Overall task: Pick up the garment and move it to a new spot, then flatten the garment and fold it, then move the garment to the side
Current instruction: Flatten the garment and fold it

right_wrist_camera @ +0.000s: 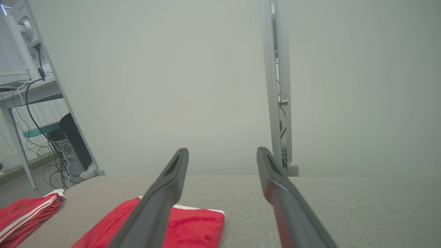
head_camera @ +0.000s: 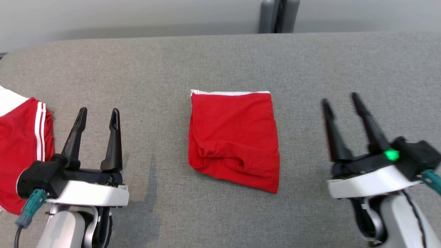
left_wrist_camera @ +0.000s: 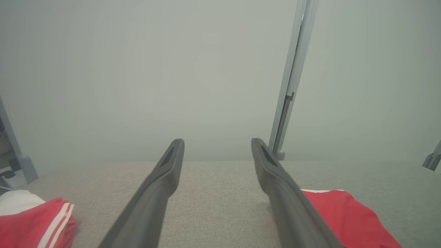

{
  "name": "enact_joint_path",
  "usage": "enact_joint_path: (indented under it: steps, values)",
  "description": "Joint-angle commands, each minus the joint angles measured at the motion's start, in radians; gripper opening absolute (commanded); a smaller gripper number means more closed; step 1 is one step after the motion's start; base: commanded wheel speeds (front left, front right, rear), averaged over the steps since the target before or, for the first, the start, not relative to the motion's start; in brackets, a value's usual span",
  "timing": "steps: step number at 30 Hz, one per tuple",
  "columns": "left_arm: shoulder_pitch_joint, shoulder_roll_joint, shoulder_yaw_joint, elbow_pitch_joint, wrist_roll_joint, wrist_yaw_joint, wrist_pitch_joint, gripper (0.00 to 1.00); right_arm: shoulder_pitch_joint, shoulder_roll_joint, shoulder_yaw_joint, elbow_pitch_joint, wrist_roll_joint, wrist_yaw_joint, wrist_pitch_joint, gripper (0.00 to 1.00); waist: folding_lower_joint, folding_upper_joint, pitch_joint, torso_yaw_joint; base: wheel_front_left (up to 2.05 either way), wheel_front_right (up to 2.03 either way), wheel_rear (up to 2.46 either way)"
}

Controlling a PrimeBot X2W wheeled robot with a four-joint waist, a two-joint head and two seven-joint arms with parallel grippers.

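Striped garment (head_camera: pixel 20 148), red with two white stripes and a white patch, lies bunched at the left edge of the grey cloth surface (head_camera: pixel 220 58) and runs out of the head view.

Left gripper (head_camera: pixel 99 111) is just right of it, near the front edge. Its jaws are wide apart with nothing between the fingers, just bare cloth surface below. The fingers point toward the far edge.

Folded garment (head_camera: pixel 234 137) is at the middle of the surface, between the two grippers and apart from both.
- It is plain red and folded to a rough rectangle, lying flat.
- A thin white band runs along its far edge.
- The left side has a stitched hem line.
- The near-left part is rumpled, with a soft fold and a small pocket of cloth.
- The near edge slants, so the near-right corner reaches closest to the front edge.
- In the left wrist view it sits low on the right, partly behind one finger.
- In the right wrist view it sits low on the left, partly behind one finger.

A grey post (head_camera: pixel 278 15) stands behind the far edge, a bit right of centre.

Right gripper (head_camera: pixel 340 99) is toward the right edge. Its jaws are spread wide and hold nothing, and its fingers lean slightly left. A green light (head_camera: pixel 391 155) is lit on its body.
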State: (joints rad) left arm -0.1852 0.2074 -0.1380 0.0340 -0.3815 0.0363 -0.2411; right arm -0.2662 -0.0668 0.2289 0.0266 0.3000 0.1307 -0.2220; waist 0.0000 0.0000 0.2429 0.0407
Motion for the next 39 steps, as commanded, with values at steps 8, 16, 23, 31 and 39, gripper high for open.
enact_joint_path:
  steps: [8, 16, 23, 31, 39]
  values:
    - [0.077, 0.029, 0.0, -0.033, 0.01, 0.008, -0.003, 1.0, 0.144, -0.034, -0.212, -0.055, -0.043, 0.0, 0.094, 1.0, 0.0, 0.0, -0.1, -0.004, 0.0, 0.0, 0.0]
    - [0.134, 0.04, -0.014, -0.043, 0.017, 0.018, 0.017, 1.0, 0.234, -0.03, -0.241, -0.057, -0.037, 0.0, 0.134, 1.0, 0.0, 0.0, -0.181, 0.001, 0.0, 0.0, 0.0]
    - [0.2, 0.058, -0.027, -0.075, 0.031, 0.035, 0.05, 1.0, 0.303, -0.023, -0.255, -0.069, -0.032, 0.0, 0.163, 1.0, 0.0, 0.0, -0.242, 0.007, 0.0, 0.0, 0.0]
    - [0.24, 0.069, -0.034, -0.092, 0.032, 0.047, 0.073, 1.0, 0.333, -0.02, -0.261, -0.092, -0.035, 0.0, 0.194, 1.0, 0.0, 0.0, -0.255, 0.012, 0.0, 0.0, 0.0]
    - [0.233, 0.068, -0.036, -0.098, 0.022, 0.053, 0.078, 1.0, 0.325, -0.016, -0.267, -0.097, -0.032, 0.0, 0.201, 1.0, 0.0, 0.0, -0.253, 0.015, 0.0, 0.0, 0.0]
